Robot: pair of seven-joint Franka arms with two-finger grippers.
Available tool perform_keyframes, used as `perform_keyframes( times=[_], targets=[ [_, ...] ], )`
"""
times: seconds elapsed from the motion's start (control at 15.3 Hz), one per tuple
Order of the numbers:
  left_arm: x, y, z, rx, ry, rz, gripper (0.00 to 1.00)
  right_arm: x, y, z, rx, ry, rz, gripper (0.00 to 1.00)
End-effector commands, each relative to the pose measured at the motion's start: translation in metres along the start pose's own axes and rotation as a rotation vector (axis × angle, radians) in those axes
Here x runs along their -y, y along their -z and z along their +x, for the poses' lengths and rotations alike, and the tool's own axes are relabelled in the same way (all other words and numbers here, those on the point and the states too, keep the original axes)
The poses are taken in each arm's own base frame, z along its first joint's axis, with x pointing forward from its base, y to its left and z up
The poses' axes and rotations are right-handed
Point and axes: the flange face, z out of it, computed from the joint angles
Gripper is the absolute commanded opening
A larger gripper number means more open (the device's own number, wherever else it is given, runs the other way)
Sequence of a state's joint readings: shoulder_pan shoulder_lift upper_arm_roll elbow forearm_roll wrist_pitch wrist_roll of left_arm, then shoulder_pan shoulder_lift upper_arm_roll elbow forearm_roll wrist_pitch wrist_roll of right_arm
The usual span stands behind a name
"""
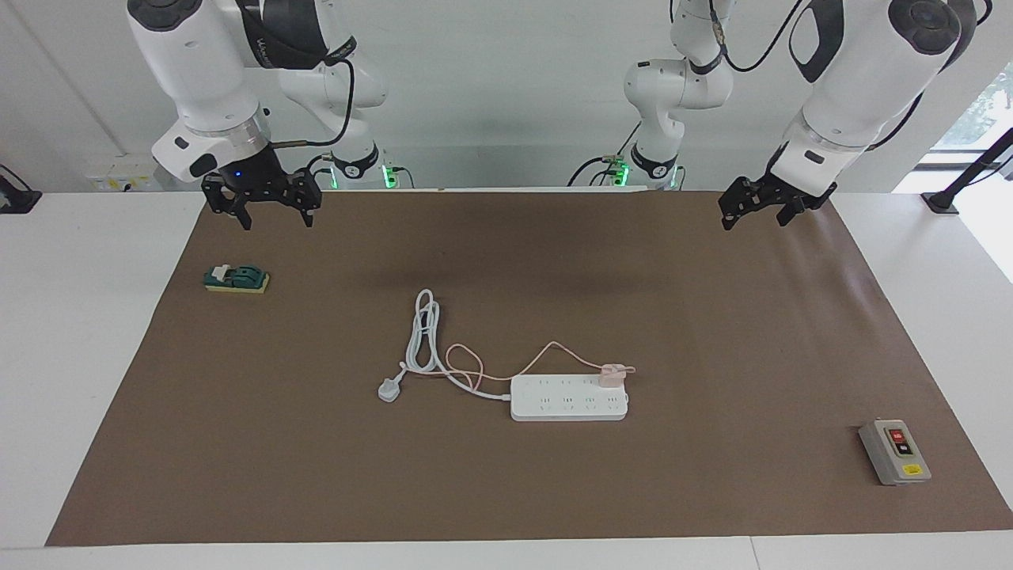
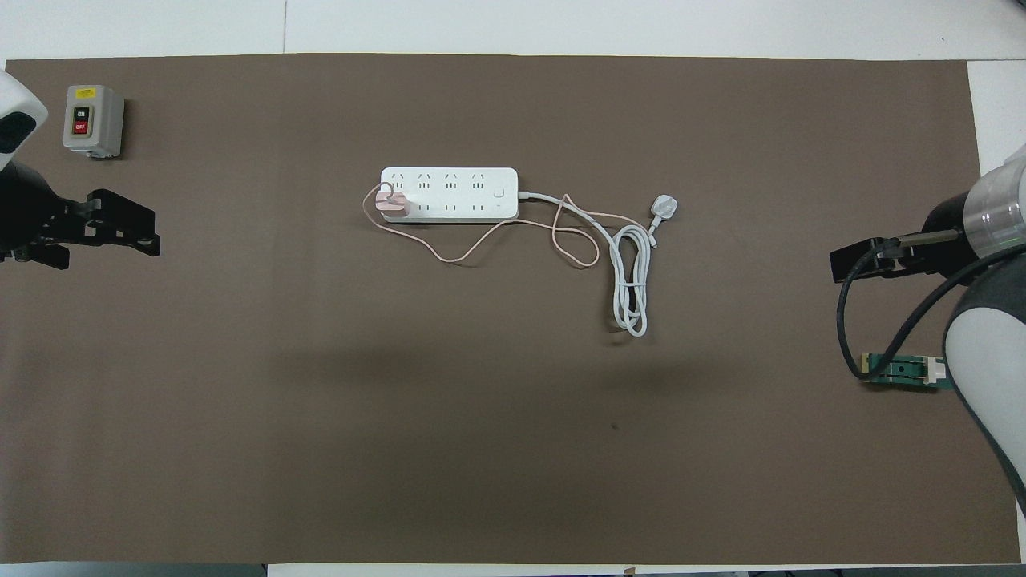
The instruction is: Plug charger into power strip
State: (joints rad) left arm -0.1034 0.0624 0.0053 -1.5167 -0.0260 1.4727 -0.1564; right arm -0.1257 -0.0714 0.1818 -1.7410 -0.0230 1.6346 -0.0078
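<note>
The white power strip (image 1: pixel 566 404) lies in the middle of the brown mat; it also shows in the overhead view (image 2: pixel 457 183). The pale-pink charger (image 1: pixel 610 374) sits upright on the strip's end toward the left arm, seen from above as a pink block (image 2: pixel 393 205). Its thin pink cable (image 1: pixel 546 352) loops over the mat beside the strip. My left gripper (image 1: pixel 753 222) is open and empty, raised over the mat at the left arm's end, well away from the strip. My right gripper (image 1: pixel 277 222) is open and empty, waiting over the mat at the right arm's end.
The strip's thick white cord is coiled beside it and ends in a white plug (image 1: pixel 388 389). A grey box with red and black buttons (image 1: pixel 895 452) stands at the left arm's end, farther from the robots. A small green part (image 1: pixel 236 279) lies near my right gripper.
</note>
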Motion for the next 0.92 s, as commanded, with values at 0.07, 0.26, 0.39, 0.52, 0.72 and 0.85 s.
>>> perform_keyframes(
  times=[0.07, 0.26, 0.39, 0.52, 0.72, 0.85],
  targets=[
    [0.002, -0.005, 0.001, 0.018, 0.005, 0.007, 1.00, -0.005, 0.001, -0.009, 0.006, 0.011, -0.016, 1.00],
    [0.024, -0.024, 0.016, 0.054, 0.036, 0.008, 1.00, -0.005, 0.001, -0.009, 0.006, 0.011, -0.016, 1.00],
    [0.011, -0.028, 0.016, 0.066, 0.004, 0.019, 1.00, -0.005, 0.001, -0.009, 0.006, 0.011, -0.016, 1.00],
    [0.005, -0.015, 0.001, 0.096, -0.009, 0.037, 1.00, -0.005, 0.001, -0.009, 0.006, 0.011, -0.016, 1.00],
    [0.007, 0.003, -0.010, 0.042, -0.010, 0.046, 1.00, -0.005, 0.001, -0.009, 0.006, 0.011, -0.016, 1.00],
    [0.012, -0.004, -0.025, 0.039, -0.006, 0.047, 1.00, -0.005, 0.002, -0.009, 0.005, 0.011, -0.016, 1.00]
  ],
)
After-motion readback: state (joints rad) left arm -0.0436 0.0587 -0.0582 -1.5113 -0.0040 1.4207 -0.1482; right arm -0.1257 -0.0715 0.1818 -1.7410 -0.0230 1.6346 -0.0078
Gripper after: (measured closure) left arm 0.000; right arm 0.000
